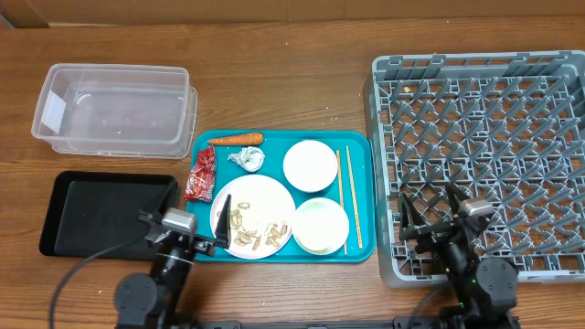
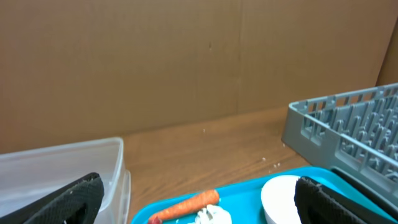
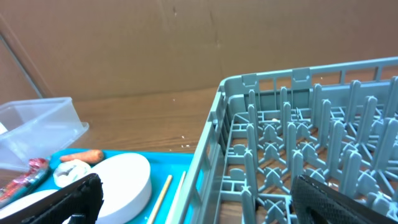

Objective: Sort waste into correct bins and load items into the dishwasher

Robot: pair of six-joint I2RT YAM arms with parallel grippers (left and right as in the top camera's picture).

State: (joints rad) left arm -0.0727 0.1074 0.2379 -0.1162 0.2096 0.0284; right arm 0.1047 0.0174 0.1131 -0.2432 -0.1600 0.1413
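- Left jaws wide open, holding nothing; one finger (image 1: pixel 222 219) sits over the plate's left edge, the other (image 1: pixel 149 219) over the black tray's right edge.
- Right jaws wide open, empty, fingers (image 1: pixel 406 213) above the near-left corner of the dish rack (image 1: pixel 484 155).
- Plate (image 1: pixel 265 194) on the near-left of the teal tray (image 1: pixel 283 255), with beige scraps (image 1: pixel 254 235) scattered on its near half.
- Wrapper (image 1: pixel 201 172) just left of the plate, long axis roughly near-far, slightly tilted.
- Carrot (image 1: pixel 238 139) by the teal tray's far rim, long axis left-right, thicker end to the right.
- Tissue (image 1: pixel 247 158) crumpled just beside the carrot, on its near side.
- Two bowls upright: one (image 1: pixel 311 164) at the tray's far centre, one (image 1: pixel 321 224) nearer, touching the plate's right edge.
- Chopsticks (image 1: pixel 349 196) side by side, nearly parallel, long axis near-far, between the bowls and the tray's right rim.
- Black tray (image 1: pixel 101 212) left of the teal tray, long axis left-right, nothing in it.
- Clear tub (image 1: pixel 114 105) at far left, behind the black tray, long axis left-right, nothing in it.
- Dish rack right of the teal tray, pegs upright, no dishes in it.
- All on the wooden worktop (image 1: pixel 274 82).
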